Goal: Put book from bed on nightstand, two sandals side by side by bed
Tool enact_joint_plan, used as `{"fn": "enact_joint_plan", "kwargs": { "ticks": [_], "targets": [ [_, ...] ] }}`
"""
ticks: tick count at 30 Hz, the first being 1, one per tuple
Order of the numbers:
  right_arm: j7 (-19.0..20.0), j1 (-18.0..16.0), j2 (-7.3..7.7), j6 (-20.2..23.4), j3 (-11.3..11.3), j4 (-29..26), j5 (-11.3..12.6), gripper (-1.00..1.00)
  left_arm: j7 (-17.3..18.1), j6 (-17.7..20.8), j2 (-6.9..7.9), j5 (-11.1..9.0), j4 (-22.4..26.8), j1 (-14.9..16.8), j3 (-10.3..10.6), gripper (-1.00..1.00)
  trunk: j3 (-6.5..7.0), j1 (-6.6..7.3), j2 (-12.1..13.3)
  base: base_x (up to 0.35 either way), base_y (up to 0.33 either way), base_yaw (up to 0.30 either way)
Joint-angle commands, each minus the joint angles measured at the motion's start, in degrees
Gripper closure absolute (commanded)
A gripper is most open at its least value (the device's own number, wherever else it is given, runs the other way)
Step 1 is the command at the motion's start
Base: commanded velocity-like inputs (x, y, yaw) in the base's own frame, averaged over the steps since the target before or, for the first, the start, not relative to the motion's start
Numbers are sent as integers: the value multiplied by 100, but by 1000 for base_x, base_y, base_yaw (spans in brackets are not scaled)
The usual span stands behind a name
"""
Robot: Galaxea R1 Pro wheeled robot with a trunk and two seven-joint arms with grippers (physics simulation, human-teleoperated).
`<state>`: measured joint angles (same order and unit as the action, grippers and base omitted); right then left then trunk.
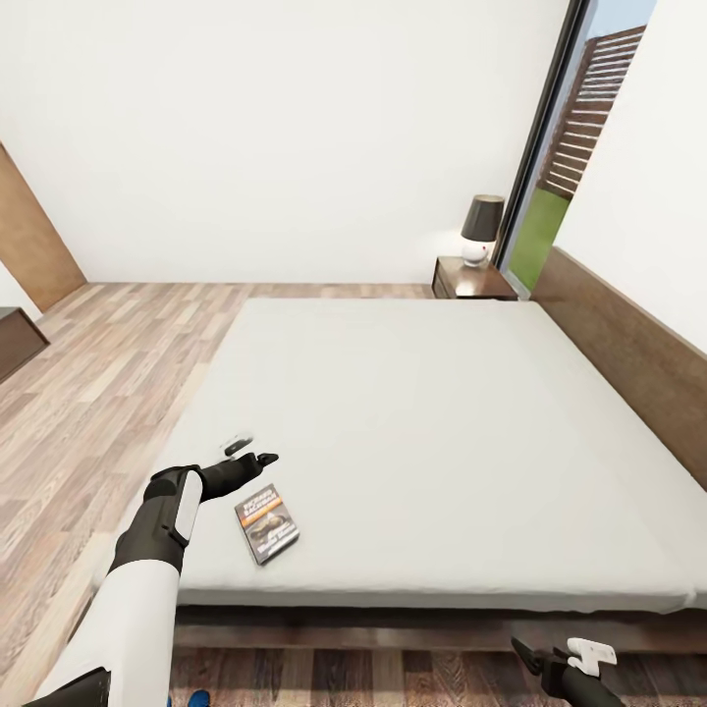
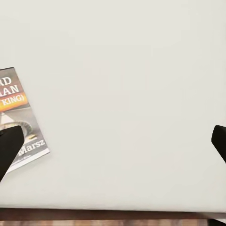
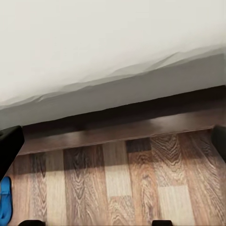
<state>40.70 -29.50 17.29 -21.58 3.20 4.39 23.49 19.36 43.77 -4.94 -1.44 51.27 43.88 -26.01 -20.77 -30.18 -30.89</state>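
Note:
The book (image 1: 267, 524) lies flat on the light grey mattress of the bed (image 1: 412, 412), near its front left corner. My left gripper (image 1: 252, 452) hovers open just beyond the book, a little to its left. In the left wrist view the book (image 2: 20, 123) sits at the picture's edge, partly behind one dark fingertip (image 2: 7, 149). My right gripper (image 1: 558, 656) is open, low over the floor in front of the bed frame. A blue sandal (image 3: 4, 201) lies on the planks, and a blue sliver of sandal (image 1: 199, 699) peeks out by my left arm. The nightstand (image 1: 471, 281) stands at the bed's far corner.
A lamp (image 1: 481, 228) with a dark shade stands on the nightstand beside a tall window (image 1: 550, 167). The dark wood headboard (image 1: 628, 353) runs along the right wall. A low dark cabinet (image 1: 15, 339) is at the far left. Wood-plank floor (image 1: 108, 373) lies left of the bed.

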Motion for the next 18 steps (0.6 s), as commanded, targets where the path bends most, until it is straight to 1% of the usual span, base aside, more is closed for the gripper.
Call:
{"fn": "enact_joint_plan", "kwargs": {
  "ticks": [1, 18],
  "targets": [
    [34, -11, 3, -29, 32, 27, -2, -100, 15, 43, -7, -14, 5, 7, -28, -100, -18, -2, -9, 0, 0, 0],
    [34, -11, 3, -30, 32, 27, -2, -100, 15, 43, -7, -14, 5, 7, -27, -100, -171, -2, -9, 0, 0, 0]
  ]
}}
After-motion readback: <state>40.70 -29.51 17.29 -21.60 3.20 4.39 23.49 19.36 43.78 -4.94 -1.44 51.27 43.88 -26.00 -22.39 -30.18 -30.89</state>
